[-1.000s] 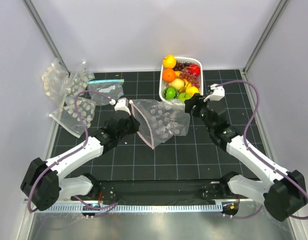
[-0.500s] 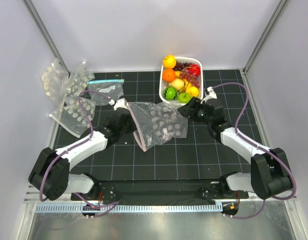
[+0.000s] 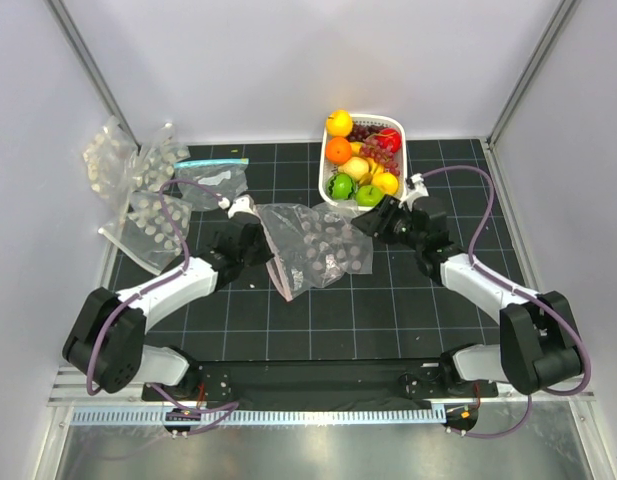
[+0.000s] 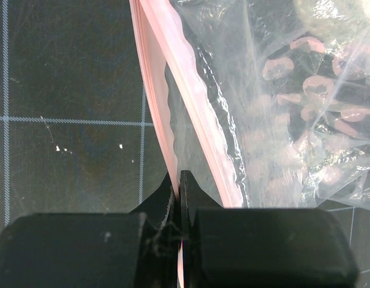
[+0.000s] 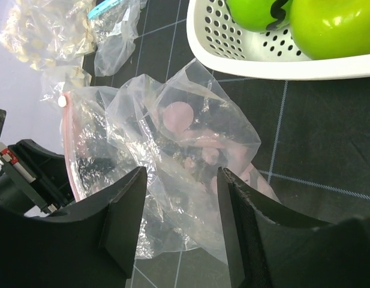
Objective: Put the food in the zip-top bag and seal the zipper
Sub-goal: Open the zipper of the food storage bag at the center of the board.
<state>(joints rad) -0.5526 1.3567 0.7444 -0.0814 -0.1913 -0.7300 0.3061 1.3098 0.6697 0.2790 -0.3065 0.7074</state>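
Right claw [image 5: 182, 180] swung in from fruit basket [image 3: 326, 182], spread but narrowing around zip-top bag [image 3: 318, 250] mid-tabletop [image 3: 388, 310]. My left claw [image 4: 177, 183] keeps pinching pink zipper [image 4: 193, 108]. No fruit bagged; mouth-opening likely next.

The zip-top bag [image 3: 318, 245] is clear plastic printed with rows of pink dots. Its zipper [image 4: 196, 114] is a pale pink strip. The basket [image 5: 274, 66] beside it is white and perforated, holding an orange [image 3: 338, 150], green apples [image 3: 342, 185], dark purple grapes [image 3: 373, 152] and a yellow lemon [image 3: 339, 122]. Under the basket, the bench [image 3: 388, 310] is black with a thin pale grid.
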